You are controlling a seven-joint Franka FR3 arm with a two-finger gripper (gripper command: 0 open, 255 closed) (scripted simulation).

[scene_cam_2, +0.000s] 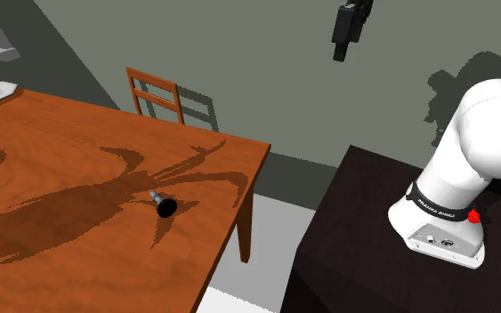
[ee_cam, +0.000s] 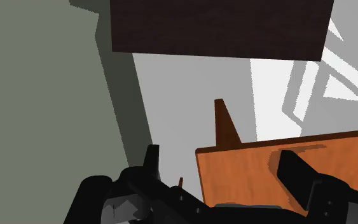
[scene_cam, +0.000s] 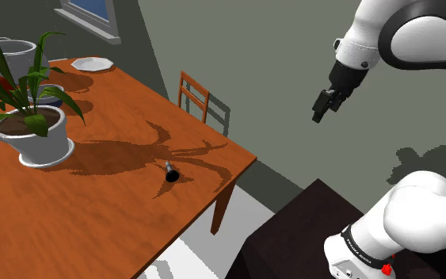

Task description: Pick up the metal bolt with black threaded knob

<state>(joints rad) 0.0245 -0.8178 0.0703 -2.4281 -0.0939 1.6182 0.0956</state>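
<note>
overhead, we are watching the gripper (scene_cam: 321, 107) hanging with its fingers apart, while the black-knobbed bolt (scene_cam: 171, 172) is lying on the brown table (scene_cam: 118, 218) near its corner, well below.

The shoulder camera sits beside and a little behind my stand (scene_cam: 308, 230), high up, looking down and leftward over the table (scene_cam: 118, 206). The second exterior camera looks from much the same side, nearer the table's corner. Both take in that corner, the chair (scene_cam: 194, 93) and my stand. The wrist camera looks along my gripper (ee_cam: 219, 153), down from well above onto the same corner.
</note>
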